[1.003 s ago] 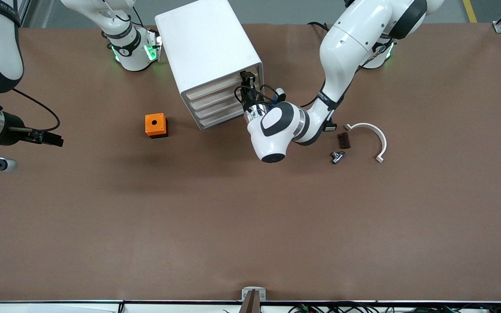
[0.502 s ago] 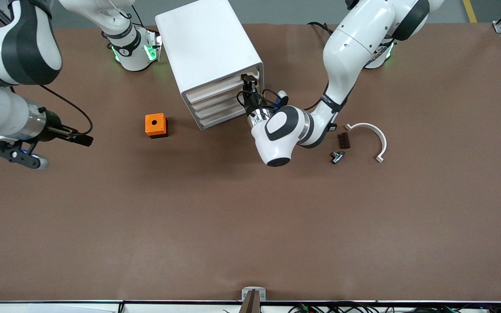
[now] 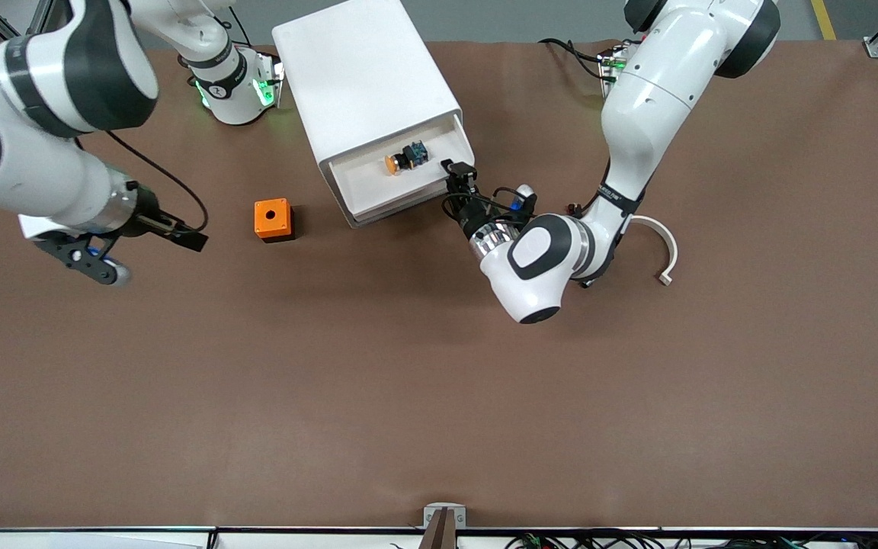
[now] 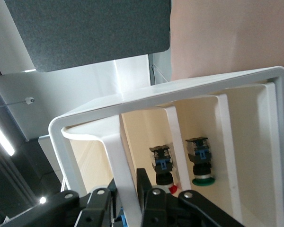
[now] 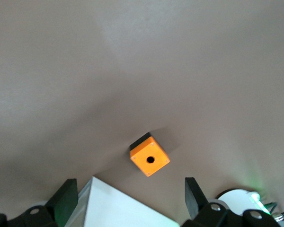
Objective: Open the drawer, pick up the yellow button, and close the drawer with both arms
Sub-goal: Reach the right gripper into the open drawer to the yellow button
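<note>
front view: i am checking edges first. the table [image 3: 439,396] is lying bare and wide from the middle down to six o'clock, so most of the free room is there. the cabinet [image 3: 366,84] is standing at twelve o'clock, and the drawer [image 3: 366,187] is standing open, its front edge jutting toward five o'clock. the button [image 3: 404,158] is lying inside the drawer, near its inner end. the orange cube [image 3: 273,219] is sitting at nine o'clock from the drawer front, apart from it. a white curved bracket [image 3: 660,244] is lying at three o'clock from the left arm's wrist. the left gripper [image 3: 460,177] is reaching in low and nearly level, fingers clamped together on the drawer's front corner. the right gripper [image 3: 187,239] is hovering over the table at nine o'clock from the cube, pointing at it, wrist angled down.

left wrist view: the left gripper [image 4: 128,203] is pinching the drawer's front wall [image 4: 120,156] between its fingers [image 4: 154,203]. two small buttons are showing, one green-capped [image 4: 200,161], one red-capped [image 4: 163,165]; i cannot tell which drawer is holding them.

right wrist view: the right gripper's fingers [image 5: 66,198] are standing wide apart, holding nothing, with the cube [image 5: 149,160] and a cabinet corner [image 5: 118,208] between them farther off.
</note>
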You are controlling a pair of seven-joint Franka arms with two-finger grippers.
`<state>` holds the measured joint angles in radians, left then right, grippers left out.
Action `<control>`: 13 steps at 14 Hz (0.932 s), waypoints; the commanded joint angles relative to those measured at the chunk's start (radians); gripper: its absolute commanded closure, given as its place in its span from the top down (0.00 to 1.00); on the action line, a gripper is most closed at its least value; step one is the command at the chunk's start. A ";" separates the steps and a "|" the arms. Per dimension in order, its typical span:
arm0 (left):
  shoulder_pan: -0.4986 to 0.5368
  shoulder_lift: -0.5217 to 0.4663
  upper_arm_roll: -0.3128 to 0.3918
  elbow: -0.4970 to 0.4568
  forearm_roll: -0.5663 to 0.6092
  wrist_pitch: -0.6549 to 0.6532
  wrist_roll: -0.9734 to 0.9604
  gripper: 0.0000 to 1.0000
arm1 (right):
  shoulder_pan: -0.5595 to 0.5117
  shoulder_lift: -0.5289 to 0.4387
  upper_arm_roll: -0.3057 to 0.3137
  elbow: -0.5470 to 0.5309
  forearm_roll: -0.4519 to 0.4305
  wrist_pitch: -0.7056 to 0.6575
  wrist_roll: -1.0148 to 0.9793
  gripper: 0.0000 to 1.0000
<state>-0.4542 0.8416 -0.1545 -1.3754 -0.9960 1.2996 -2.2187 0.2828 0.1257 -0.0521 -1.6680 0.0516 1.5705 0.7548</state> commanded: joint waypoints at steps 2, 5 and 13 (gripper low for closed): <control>0.040 0.013 0.007 0.012 -0.012 -0.003 0.013 0.18 | 0.137 -0.023 -0.008 -0.025 -0.001 0.037 0.199 1.00; 0.072 0.013 0.007 0.013 -0.012 -0.003 0.014 0.20 | 0.255 -0.015 -0.008 -0.030 -0.001 0.097 0.369 1.00; 0.129 0.014 0.009 0.013 -0.012 -0.003 0.014 0.23 | 0.447 0.041 -0.008 -0.032 -0.001 0.235 0.696 1.00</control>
<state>-0.3361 0.8418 -0.1534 -1.3737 -1.0013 1.3036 -2.2186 0.6966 0.1743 -0.0486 -1.6961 0.0523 1.7902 1.3865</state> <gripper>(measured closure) 0.789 0.000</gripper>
